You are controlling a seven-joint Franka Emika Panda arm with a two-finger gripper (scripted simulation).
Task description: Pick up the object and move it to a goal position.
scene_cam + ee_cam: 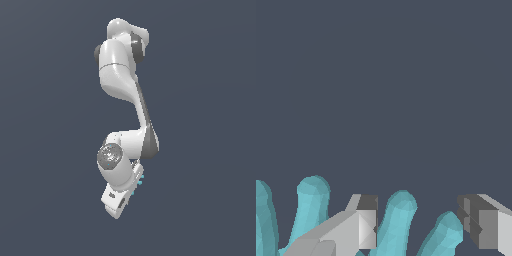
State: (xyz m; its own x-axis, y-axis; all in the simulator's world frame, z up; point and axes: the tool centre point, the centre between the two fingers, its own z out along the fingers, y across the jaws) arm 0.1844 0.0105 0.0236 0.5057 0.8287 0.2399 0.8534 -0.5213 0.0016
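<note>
The object (398, 220) is a light-cyan figure whose stubby limbs rise into the wrist view. Two of these limbs fill the space between my gripper (420, 227) fingers and touch both inner faces; its other limbs (312, 202) stick out beside one finger. The jaws stand closed against it, so the gripper is shut on the object. In the exterior view only small cyan bits of the object (141, 180) peek out beside the white hand (120, 192), low in the picture. The hand hides the fingertips there.
The white arm (120, 65) hangs down through the middle of the exterior view. Around it is only a plain dark grey-blue background, and no table edge or other thing shows.
</note>
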